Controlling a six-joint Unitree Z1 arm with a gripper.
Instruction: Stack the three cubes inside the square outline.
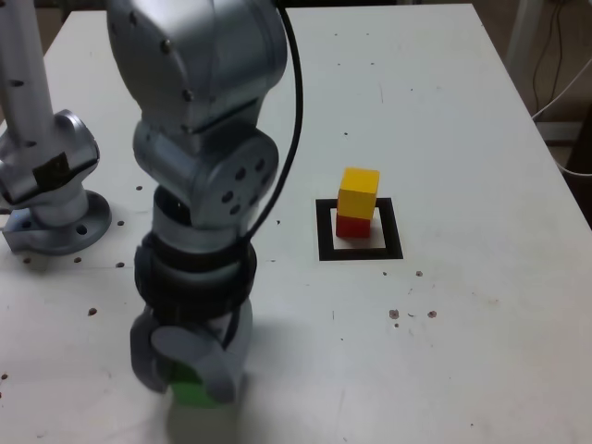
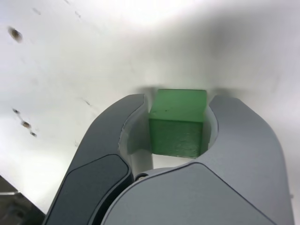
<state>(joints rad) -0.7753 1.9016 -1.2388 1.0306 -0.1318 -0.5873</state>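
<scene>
Table: white top (image 1: 481, 139) runs wide beyond the gripper on every side but the near one; the gripper works close to the exterior view's bottom border, and whether the table's edge lies near there cannot be told.
Arm: grey links tower over the gripper; the arm's own grey base (image 1: 55, 199) stands off toward the exterior view's left, well apart.
Gripper: (image 1: 190, 375) low at the table, jaws down, closed round the green cube (image 2: 178, 123); both inner faces appear to touch its sides in the wrist view.
Square outline: (image 1: 324, 236) well apart from the gripper, toward the exterior view's right and farther back; open table between.
Stack: yellow cube (image 1: 358, 192) sits on red cube (image 1: 351, 225) inside the outline, yellow looks slightly offset.
Green cube, place: between the jaws, at or just off the table, not yet on the stack.
Risk, grip: cube held near the jaw tips; a shallow hold could let it twist or slip on lifting.
Risk, carry: a low approach would knock the two-cube stack over.
Risk, placing: offset yellow top leaves less seat; off-centre release could topple all.
Room: clear path to the stack; rise first.
</scene>
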